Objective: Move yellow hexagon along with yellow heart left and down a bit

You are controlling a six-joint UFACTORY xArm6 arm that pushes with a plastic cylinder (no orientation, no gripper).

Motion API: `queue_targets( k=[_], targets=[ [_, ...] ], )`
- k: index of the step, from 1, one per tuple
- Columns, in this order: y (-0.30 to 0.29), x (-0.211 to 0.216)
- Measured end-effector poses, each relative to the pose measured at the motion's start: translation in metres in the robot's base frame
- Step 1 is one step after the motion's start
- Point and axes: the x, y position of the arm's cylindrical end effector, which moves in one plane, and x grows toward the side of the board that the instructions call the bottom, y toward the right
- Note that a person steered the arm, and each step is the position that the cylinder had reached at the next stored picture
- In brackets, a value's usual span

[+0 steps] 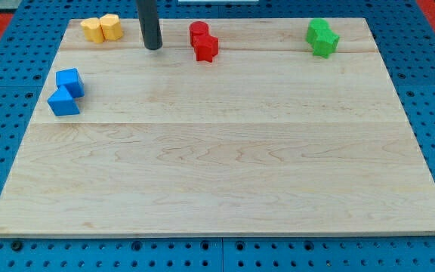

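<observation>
Right of yellow hexagon (92,29) and yellow heart (111,26), my tip (153,47) (touching neither)

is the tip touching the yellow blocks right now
No, my tip stands apart to the right of the yellow heart and yellow hexagon.

Readable text: none in this view.
Wooden board (225,166): only wood grain and seams, no letters or numbers.
Yellow blocks (101,29): plain faces, no label.
Red blocks (202,41): plain faces, no sign.
Green blocks (322,37): plain faces, no mark.
Blue blocks (66,92): plain faces, no number.
Dark rod (149,23): no brand can be read on it.
Blue perforated surface (6,83): only rows of holes, no writing.
</observation>
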Motion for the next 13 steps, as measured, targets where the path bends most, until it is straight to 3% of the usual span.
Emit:
queue_targets(
  k=[2, 6, 11, 13],
  targets=[
    [-0.009, -0.056],
    [-0.051, -0.056],
    [-0.163, -0.056],
    [-0.165, -0.027]
  ],
)
